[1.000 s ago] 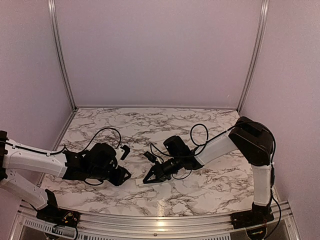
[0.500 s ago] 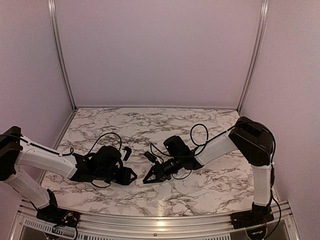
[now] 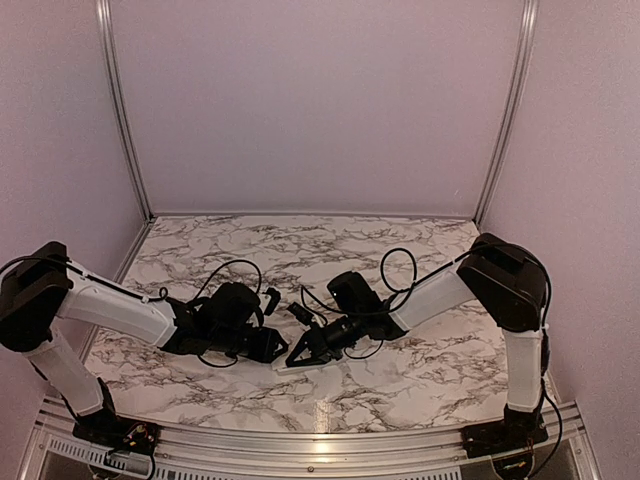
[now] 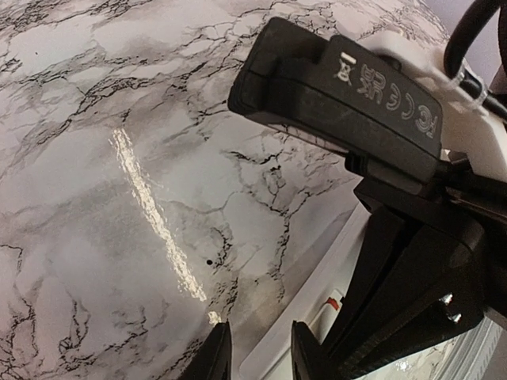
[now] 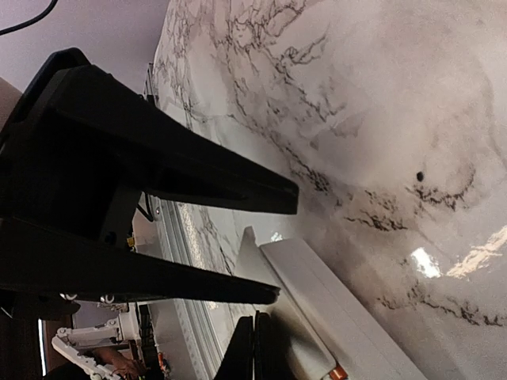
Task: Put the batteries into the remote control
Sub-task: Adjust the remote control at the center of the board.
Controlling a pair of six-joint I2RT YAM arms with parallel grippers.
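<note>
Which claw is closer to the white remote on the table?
Right. The right gripper, shut, seems to rest its tips on the remote. The left gripper, slightly open, hovers just beside the remote's edge.

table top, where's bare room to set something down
Free: the back strip of table along the rear wall, and the front right by the right arm. Crowded: centre front, where left pincer and right pincer meet at the remote.

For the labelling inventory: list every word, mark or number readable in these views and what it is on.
"FC CE", white, upside down in the left wrist view, on the black wrist housing; the symbols beside it are too unclear to read.
The remote control shows no readable print.
</note>
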